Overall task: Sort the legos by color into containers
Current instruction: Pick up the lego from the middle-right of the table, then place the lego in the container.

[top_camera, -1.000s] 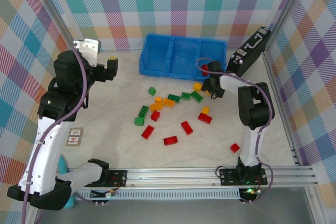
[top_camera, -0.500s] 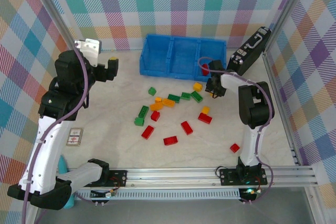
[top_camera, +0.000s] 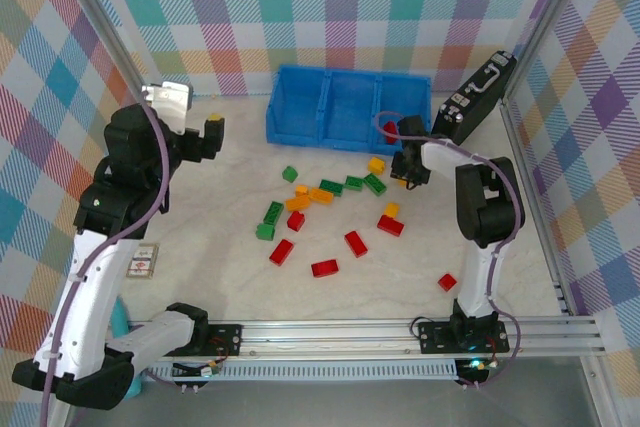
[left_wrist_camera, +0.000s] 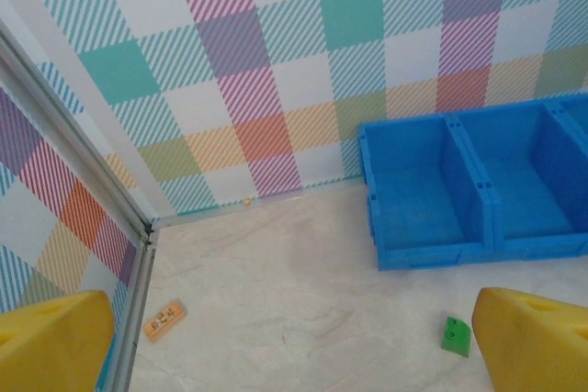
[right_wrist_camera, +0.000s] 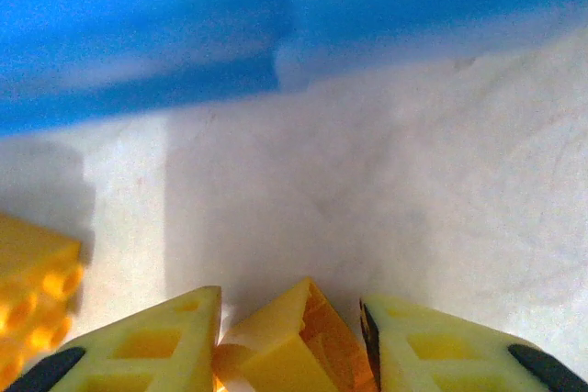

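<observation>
The legos lie scattered on the table: green ones [top_camera: 272,212], orange ones [top_camera: 320,195] and red ones [top_camera: 356,243]. A red lego [top_camera: 388,128] lies in the right-hand container of the blue tray [top_camera: 300,135]. My right gripper [top_camera: 405,175] stands low on the table just in front of the tray, shut on a yellow-orange lego [right_wrist_camera: 285,355] that sits between its fingers [right_wrist_camera: 165,337]. The tray's wall [right_wrist_camera: 184,34] is right ahead of it. My left gripper [top_camera: 213,127] hangs wide open and empty at the far left. In its wrist view the tray [left_wrist_camera: 432,254] and a green lego [left_wrist_camera: 455,335] show.
A black case with a handle [top_camera: 478,95] leans at the back right beside the tray. A second yellow lego [right_wrist_camera: 32,273] lies just left of my right gripper. A small orange tag [left_wrist_camera: 165,319] lies by the left wall, a card [top_camera: 142,262] near the left arm.
My right gripper's fingers have closed in on the yellow-orange lego. The left arm has shifted only slightly and stays open.
</observation>
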`<state>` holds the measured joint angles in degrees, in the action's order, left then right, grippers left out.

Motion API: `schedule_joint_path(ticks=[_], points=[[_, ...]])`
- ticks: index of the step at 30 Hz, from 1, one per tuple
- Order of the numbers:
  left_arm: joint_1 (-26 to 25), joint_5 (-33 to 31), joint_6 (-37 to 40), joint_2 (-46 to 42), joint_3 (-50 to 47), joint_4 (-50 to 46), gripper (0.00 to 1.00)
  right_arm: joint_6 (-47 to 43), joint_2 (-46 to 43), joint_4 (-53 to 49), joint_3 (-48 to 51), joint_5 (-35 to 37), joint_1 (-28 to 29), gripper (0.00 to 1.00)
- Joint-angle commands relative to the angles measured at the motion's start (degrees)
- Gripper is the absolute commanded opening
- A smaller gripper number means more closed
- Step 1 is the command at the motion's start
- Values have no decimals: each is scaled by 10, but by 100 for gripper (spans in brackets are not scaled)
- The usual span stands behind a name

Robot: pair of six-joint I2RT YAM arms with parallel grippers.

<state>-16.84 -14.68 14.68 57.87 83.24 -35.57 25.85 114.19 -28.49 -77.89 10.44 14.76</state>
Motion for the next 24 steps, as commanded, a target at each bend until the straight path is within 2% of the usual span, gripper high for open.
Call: schedule_joint_path(ticks=[1, 6, 11, 19, 24], points=[[-3, -5, 11, -21, -12, 37, 100, -31, -46, -45, 3, -9, 20, 36], [-2, -10, 15, -28, -14, 37, 100, -52, -73, -86, -46, -1, 47, 35], [-1, -14, 18, -52, -34, 58, 100, -86, -62, -114, -149, -4, 77, 35], [-1, -16, 24, -53, -27, 57, 100, -158, 50, -117, -352, 11, 95, 36], [-1, -11, 29, -47, -23, 55, 100, -224, 126, -69, -432, 18, 98, 36]])
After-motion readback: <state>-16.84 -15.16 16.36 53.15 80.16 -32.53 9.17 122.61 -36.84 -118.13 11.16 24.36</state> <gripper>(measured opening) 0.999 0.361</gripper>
